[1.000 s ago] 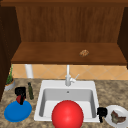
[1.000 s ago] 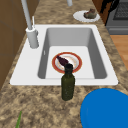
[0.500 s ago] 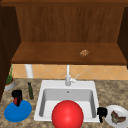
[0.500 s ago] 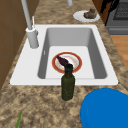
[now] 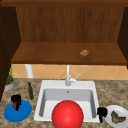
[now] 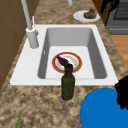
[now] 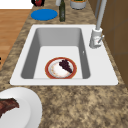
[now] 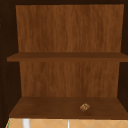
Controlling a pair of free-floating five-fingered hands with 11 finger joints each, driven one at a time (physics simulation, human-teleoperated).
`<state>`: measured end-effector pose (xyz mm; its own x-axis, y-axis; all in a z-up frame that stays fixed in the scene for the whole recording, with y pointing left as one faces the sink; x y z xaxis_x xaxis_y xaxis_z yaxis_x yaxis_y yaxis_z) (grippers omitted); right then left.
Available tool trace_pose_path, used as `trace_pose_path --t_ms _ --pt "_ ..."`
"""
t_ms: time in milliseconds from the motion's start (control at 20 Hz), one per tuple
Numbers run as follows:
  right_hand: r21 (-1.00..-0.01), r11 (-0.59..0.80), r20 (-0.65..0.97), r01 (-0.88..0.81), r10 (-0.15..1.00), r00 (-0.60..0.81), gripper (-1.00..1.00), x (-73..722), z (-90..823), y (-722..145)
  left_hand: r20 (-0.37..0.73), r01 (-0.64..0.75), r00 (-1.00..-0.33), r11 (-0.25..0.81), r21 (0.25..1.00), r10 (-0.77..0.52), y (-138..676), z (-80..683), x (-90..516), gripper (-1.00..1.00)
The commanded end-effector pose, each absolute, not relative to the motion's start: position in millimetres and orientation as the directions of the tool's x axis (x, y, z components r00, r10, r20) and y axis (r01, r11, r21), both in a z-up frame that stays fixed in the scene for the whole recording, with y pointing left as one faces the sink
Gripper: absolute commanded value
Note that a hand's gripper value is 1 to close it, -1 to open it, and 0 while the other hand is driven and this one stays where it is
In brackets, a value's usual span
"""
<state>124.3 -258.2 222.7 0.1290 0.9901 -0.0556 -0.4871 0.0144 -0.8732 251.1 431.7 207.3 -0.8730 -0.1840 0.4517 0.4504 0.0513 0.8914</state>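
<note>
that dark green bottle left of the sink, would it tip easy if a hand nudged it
Probably. The dark green bottle stands upright, tall and narrow on a small base, so a push near its neck would likely topple it. It looks rigid and round, so once down it might roll on the countertop, perhaps toward the blue plate.

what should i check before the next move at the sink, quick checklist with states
1. Left hand over the blue plate: ok; contact: cannot tell.
2. Left hand's hold on something red: cannot tell.
3. Right hand beside the white plate with dark food: ok.
4. Red-rimmed plate flat in the sink basin, dark food on it: ok.
5. Green bottle upright on the counter, between sink and blue plate, close to the left hand's path: not ok.
6. Faucet clear of both hands: ok.
</note>
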Motion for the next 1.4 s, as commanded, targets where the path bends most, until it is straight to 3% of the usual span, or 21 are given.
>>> trace_pose_path --t_ms 0,500,900,950,1000,1150,1350 --pt "-0.873 0.014 -0.056 -0.487 0.99 0.129 0.0 124.3 222.7 -258.2 0.449 0.445 -0.874 0.066 0.893 -0.184 435.8 176.3 267.5 1.0" --pt "-0.873 0.014 -0.056 -0.487 0.99 0.129 0.0 124.3 222.7 -258.2 0.454 0.452 -0.872 0.058 0.89 -0.181 453.2 95.9 283.6 1.0" --pt "-0.873 0.014 -0.056 -0.487 0.99 0.129 0.0 124.3 222.7 -258.2 0.528 0.517 -0.844 0.121 0.848 -0.093 470.9 112.7 287.4 1.0" --pt "-0.873 0.014 -0.056 -0.487 0.99 0.129 0.0 124.3 222.7 -258.2 0.551 0.534 -0.828 0.15 0.832 -0.108 459.3 117.3 282.7 -1.0" --pt "-0.873 0.014 -0.056 -0.487 0.99 0.129 0.0 124.3 222.7 -258.2 0.544 0.519 -0.83 0.186 0.834 -0.123 463.8 132.9 276.0 -1.0" --pt "-0.873 0.014 -0.056 -0.487 0.99 0.129 0.0 124.3 222.7 -258.2 0.472 0.453 -0.871 0.149 0.879 -0.136 461.1 162.4 281.4 -1.0" --pt "-0.873 0.014 -0.056 -0.487 0.99 0.129 0.0 124.3 222.7 -258.2 0.482 0.47 -0.864 0.113 0.875 -0.147 461.5 187.3 280.2 -1.0"
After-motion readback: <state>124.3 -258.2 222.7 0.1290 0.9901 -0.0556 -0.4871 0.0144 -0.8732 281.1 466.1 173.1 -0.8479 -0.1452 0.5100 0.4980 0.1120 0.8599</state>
